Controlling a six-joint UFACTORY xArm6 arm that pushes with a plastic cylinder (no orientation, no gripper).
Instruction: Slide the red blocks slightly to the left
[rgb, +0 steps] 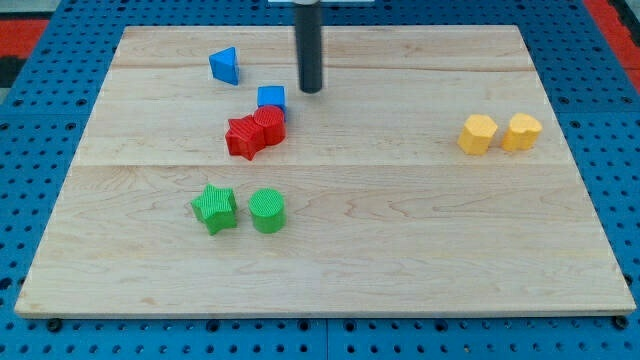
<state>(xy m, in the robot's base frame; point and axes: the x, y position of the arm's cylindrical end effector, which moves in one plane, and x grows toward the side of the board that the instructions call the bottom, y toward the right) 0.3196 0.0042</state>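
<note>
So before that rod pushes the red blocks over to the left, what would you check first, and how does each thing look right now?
1. My tip is on the right of the red pair: ok, up and right of it, not touching.
2. The red star block and the other red block sit together: ok, they touch.
3. Nothing rides along: not ok, the blue cube touches the red pair's top.
4. Room to the left: ok, bare wood there.
5. The blue triangular block and the green blocks are out of the path: ok.
6. Whether a straight push moves both reds evenly: cannot tell.
</note>
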